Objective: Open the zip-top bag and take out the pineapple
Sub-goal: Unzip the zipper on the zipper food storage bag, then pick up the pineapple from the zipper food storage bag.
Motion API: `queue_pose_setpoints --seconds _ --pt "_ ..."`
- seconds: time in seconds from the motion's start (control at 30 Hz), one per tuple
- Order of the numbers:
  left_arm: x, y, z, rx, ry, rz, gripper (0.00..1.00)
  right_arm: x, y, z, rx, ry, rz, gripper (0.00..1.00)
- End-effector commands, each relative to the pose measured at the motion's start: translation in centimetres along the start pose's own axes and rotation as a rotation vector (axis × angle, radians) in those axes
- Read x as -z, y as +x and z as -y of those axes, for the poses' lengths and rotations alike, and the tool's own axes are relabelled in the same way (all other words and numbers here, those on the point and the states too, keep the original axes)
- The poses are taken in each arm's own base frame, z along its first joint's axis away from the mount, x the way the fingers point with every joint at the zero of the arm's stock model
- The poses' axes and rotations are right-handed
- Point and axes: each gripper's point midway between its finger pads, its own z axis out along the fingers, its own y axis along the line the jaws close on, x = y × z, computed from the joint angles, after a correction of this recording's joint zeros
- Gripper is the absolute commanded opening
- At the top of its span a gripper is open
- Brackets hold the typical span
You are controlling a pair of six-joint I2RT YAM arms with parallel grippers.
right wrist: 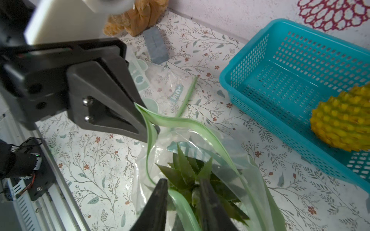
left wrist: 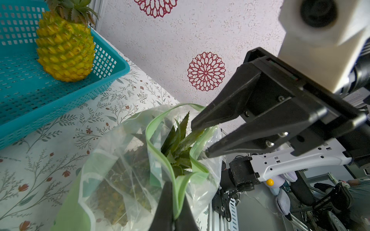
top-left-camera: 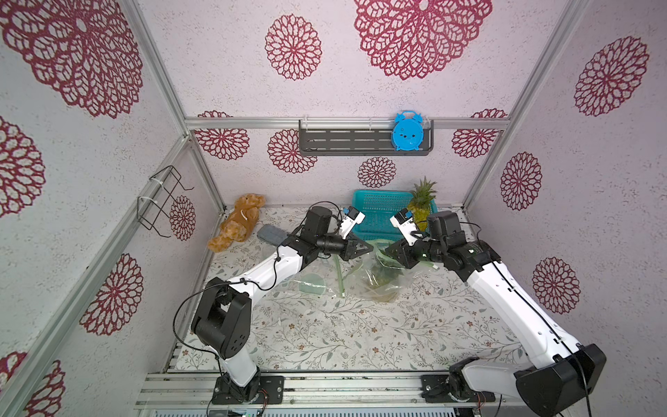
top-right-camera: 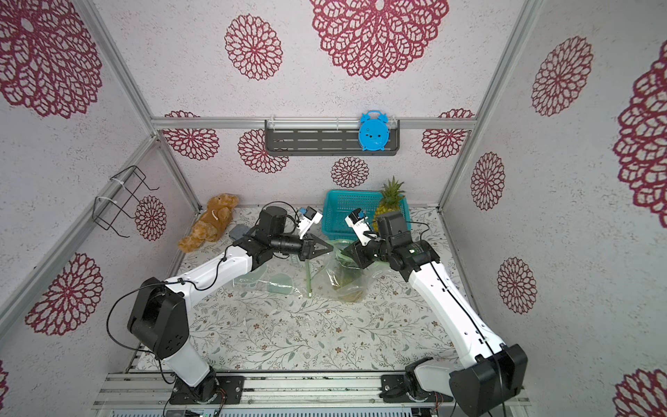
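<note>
Clear spare bag beside zip-top bag reads, perhaps, "MIN+".

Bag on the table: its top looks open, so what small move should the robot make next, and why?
Probably open the right jaws wider, to get them round the pineapple's leaves. The bag gapes at the mouth, the left jaws are pinched shut on its green rim, holding it, and the right jaws stand apart at the rim, not yet round the leaves.
</note>
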Motion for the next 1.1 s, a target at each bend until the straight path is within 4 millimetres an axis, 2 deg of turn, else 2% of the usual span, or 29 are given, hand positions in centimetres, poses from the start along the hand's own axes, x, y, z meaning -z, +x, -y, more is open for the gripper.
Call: queue_pose_setpoints --seconds 0.0,0.3,0.7,0.8,1.07 --pt "0.5 -0.3 1.3 -0.025 0.011 0.006 0.05 0.9 -0.9 0.9 -0.015 0.074 0.014 0.31" --pt "0.6 -0.2 1.3 -0.028 0.01 0.008 0.05 -0.7 0.1 1.6 -0.037 0.09 -0.047 0.31" --pt "0.6 -0.2 1.3 -0.028 0.012 0.007 0.06 -3.0 1.9 0.9 -0.033 0.052 -0.15 0.42" --pt "0.6 -0.3 1.3 -0.027 0.013 0.007 0.06 -3.5 2.9 1.0 -0.024 0.059 -0.197 0.46" --pt "0.6 -0.4 1.3 -0.031 0.013 0.009 0.06 -4.2 6.1 2.3 -0.038 0.134 -0.332 0.47"
